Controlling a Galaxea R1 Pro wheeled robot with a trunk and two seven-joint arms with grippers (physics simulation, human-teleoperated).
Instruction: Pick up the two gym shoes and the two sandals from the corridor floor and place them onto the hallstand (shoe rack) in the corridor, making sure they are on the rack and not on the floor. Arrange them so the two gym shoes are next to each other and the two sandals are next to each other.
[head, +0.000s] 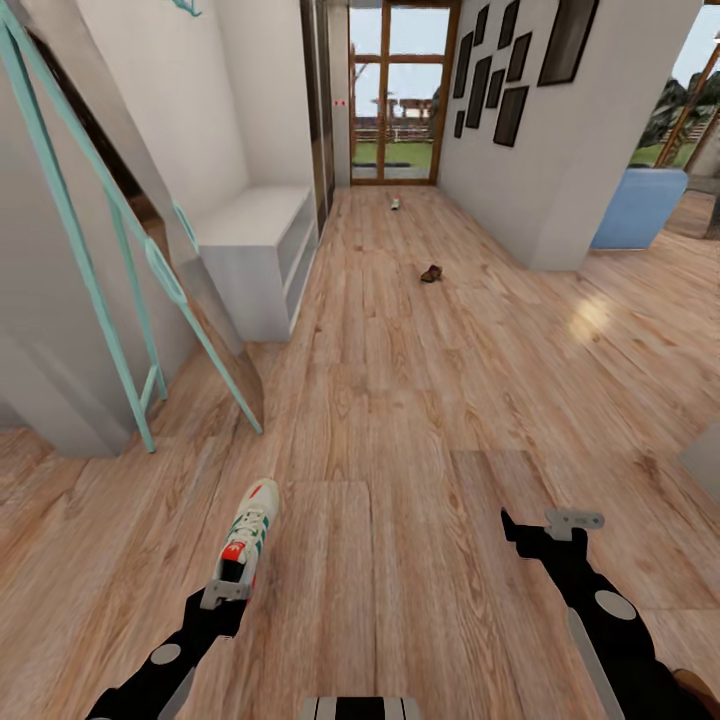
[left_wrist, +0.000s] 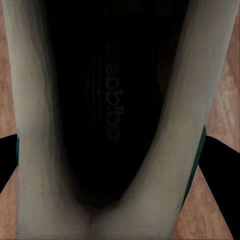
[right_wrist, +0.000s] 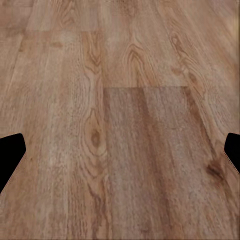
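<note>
Up front, gym shoe (head: 248, 540) in left claw (head: 224, 592)

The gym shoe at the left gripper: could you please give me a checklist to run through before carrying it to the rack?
1. Left gripper on the gym shoe: ok, the shoe's opening sits between the jaws in the left wrist view.
2. Shoe lifted off the corridor floor: cannot tell.
3. Right gripper free: ok, bare planks between its jaws.
4. Hallstand top free for shoes: ok.
5. Route to the hallstand: ok, open floor; the mirror leans beside it.
6. Other shoes located: not ok, just a sandal, a small distant item and part of another brown shoe visible.
</note>
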